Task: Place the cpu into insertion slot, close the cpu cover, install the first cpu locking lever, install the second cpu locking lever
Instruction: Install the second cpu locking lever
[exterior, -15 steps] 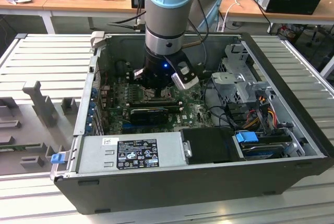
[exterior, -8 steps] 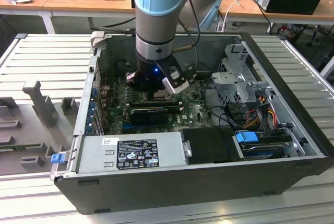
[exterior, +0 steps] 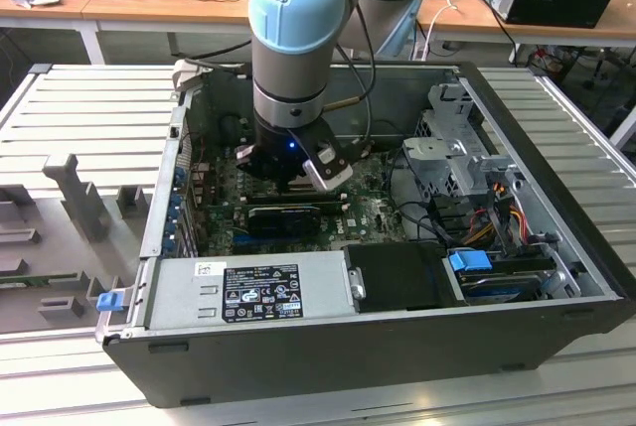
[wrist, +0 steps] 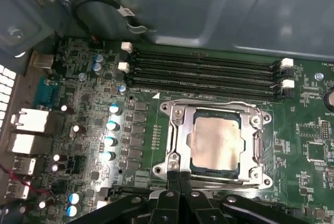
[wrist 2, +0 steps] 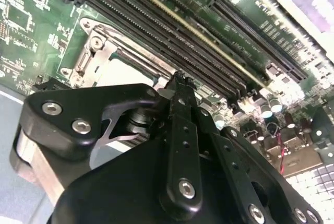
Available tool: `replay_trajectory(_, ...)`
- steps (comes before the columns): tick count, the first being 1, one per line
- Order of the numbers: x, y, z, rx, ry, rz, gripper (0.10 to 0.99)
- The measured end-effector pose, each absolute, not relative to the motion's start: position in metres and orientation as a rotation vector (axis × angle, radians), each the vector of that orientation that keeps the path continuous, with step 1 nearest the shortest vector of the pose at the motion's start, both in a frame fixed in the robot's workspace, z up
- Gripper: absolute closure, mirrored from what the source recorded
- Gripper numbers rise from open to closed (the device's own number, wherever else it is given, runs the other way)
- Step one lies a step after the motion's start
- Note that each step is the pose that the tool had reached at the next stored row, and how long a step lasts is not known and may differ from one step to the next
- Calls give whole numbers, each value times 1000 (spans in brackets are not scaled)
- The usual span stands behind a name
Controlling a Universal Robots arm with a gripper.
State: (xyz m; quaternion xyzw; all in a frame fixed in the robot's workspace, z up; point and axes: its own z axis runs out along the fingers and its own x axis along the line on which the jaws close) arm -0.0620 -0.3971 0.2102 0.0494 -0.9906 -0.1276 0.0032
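In the first wrist view the cpu [wrist: 216, 143], a square chip with a silvery top, lies flat in the insertion slot [wrist: 236, 117], whose dark rim shows around it. The cpu cover [wrist: 179, 135], a metal frame with a large window, lies down around the chip. My gripper [wrist: 180, 177] is shut, its two black fingertips pressed together at the socket's edge nearest the wrist, with nothing visible between them. From the second wrist view the shut gripper [wrist 2: 179, 80] points at the socket's metal frame [wrist 2: 102, 51]. In the exterior view the gripper [exterior: 295, 180] reaches down into the open computer case.
Long black memory slots [wrist: 203, 72] run beside the socket, below the grey case wall [wrist: 209, 10]. In the exterior view a black expansion card [exterior: 283, 217], the power supply [exterior: 248, 292], a drive cage [exterior: 447, 148] and loose cables [exterior: 487, 213] crowd the case.
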Motion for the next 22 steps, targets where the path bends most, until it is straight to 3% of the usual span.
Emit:
replay_trajectory(8,-70,-409,208,155,-3099,-463,980)
replay_trajectory(22,-74,-406,192,155,-3086,-562,980)
